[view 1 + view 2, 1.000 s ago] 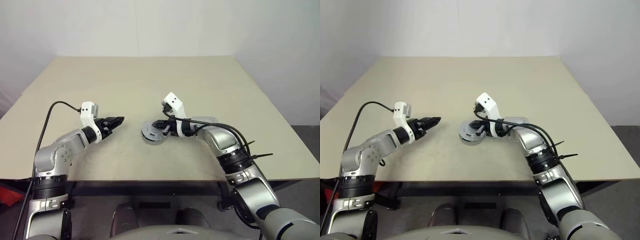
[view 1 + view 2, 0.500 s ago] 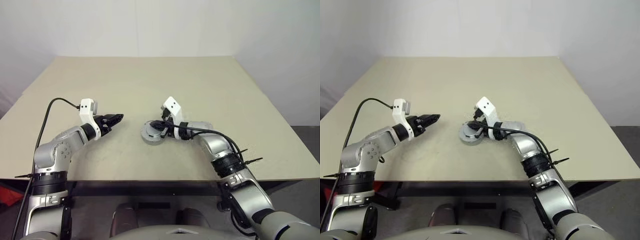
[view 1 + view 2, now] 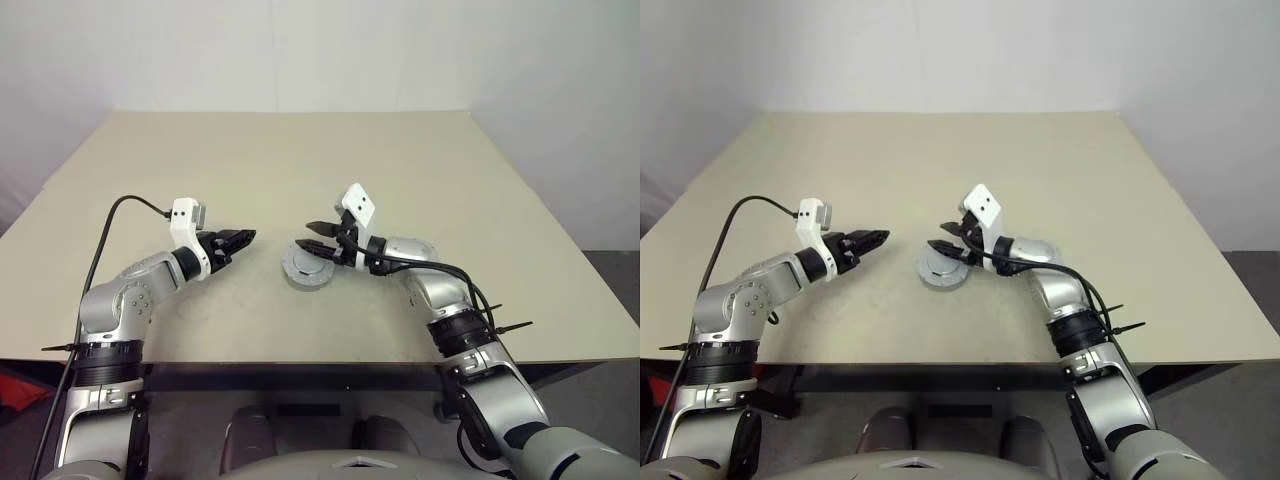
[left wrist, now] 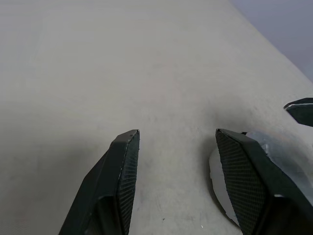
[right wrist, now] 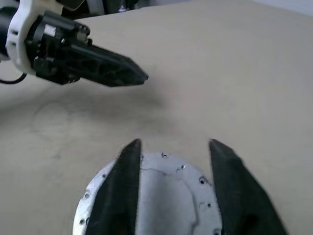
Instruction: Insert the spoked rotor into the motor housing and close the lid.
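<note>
The motor housing [image 3: 306,270] lies flat on the tan table [image 3: 300,160] between my two arms. Its grey lid [image 5: 164,193], dotted with small screw holes, lies shut on top of it. The spoked rotor is hidden. My right gripper [image 3: 306,237] hovers just above the housing's far edge, its fingers [image 5: 128,166] spread open over the lid with nothing between them. My left gripper [image 3: 243,238] hangs a short way to the housing's left, pointing at it, open and empty, its pads [image 4: 128,161] apart and the housing's rim [image 4: 217,183] beside one of them.
A black cable [image 3: 110,225] loops from my left wrist over the table's left side. The table's front edge [image 3: 300,362] runs close below both arms. Bare tan surface stretches beyond the housing toward the white wall.
My right gripper was shut and pressing down on the lid; it has since opened and tipped up off it. The housing stays put, and the left gripper has moved slightly closer to it.
</note>
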Available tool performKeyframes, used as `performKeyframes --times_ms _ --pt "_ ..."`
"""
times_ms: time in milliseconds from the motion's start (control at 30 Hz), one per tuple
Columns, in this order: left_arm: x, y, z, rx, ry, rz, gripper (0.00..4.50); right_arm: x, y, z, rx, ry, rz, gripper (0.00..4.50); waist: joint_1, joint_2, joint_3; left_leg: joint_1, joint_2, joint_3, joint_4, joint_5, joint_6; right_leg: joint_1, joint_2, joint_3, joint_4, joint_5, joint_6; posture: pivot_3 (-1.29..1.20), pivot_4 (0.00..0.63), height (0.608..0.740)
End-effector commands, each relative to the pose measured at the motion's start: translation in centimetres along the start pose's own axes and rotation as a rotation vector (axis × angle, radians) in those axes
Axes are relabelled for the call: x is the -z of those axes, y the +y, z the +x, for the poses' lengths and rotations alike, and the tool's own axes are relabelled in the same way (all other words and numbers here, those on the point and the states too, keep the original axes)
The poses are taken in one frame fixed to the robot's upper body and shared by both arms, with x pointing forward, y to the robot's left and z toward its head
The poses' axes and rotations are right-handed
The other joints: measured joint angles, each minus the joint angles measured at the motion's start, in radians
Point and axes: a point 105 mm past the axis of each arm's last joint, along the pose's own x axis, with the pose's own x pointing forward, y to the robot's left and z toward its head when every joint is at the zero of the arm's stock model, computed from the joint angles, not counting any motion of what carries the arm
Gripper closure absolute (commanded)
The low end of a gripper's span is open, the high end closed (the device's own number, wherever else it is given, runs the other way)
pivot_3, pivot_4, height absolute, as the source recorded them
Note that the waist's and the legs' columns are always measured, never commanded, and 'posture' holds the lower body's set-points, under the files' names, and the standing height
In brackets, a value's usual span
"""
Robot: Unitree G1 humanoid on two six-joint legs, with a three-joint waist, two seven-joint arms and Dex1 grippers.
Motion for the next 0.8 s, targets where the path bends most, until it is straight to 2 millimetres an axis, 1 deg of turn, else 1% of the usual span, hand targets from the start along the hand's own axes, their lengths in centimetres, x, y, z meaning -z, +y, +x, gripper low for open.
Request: performKeyframes --times_ms 33,100,233,400,600,800 --pt "-1.4 -0.2 -0.2 0.014 -0.03 0.032 1.87 -0.8 0.7 0.0 -0.033 -0.01 -0.059 0.84 0.0 0.0 0.0 0.0 0.0 0.0 0.0 0.0 0.0 0.0 0.0 0.0 0.0 0.0 0.0 0.0 0.0 0.74" --pt "-1.4 -0.2 -0.2 0.014 -0.029 0.032 1.87 -0.4 0.8 0.1 -0.034 0.007 -0.063 0.2 0.0 0.0 0.0 0.0 0.0 0.0 -0.001 0.0 0.0 0.0 0.0 0.0 0.0 0.0 0.0 0.0 0.0 0.74" --pt "-1.5 -0.2 -0.2 0.013 -0.027 0.032 1.87 0.2 0.9 0.1 -0.045 0.026 -0.059 0.2 0.0 0.0 0.0 0.0 0.0 0.0 -0.001 0.0 -0.001 0.0 0.0 0.0 0.0 0.0 0.0 0.0 0.0 0.74" --pt "-1.5 -0.1 -0.3 0.009 -0.024 0.033 1.87 1.4 0.8 0.2 -0.032 0.057 -0.038 0.2 0.0 0.0 0.0 0.0 0.0 0.0 -0.001 0.0 -0.001 0.0 0.0 0.0 0.0 0.0 0.0 0.0 0.0 0.74" --pt "-1.6 0.1 -0.6 -0.003 -0.025 0.034 1.87 2.1 1.1 0.3 -0.042 0.069 -0.032 0.2 0.0 0.0 0.0 0.0 0.0 0.0 -0.001 0.0 -0.001 0.0 0.0 0.0 0.0 0.0 0.0 0.0 0.0 0.74" --pt "-1.7 0.3 -0.7 -0.012 -0.027 0.036 1.87 3.2 1.0 0.3 -0.031 0.095 -0.032 0.2 -0.001 0.0 0.0 0.001 0.0 0.0 -0.001 0.0 -0.001 0.0 0.0 0.0 0.0 0.0 0.0 0.0 0.0 0.74"
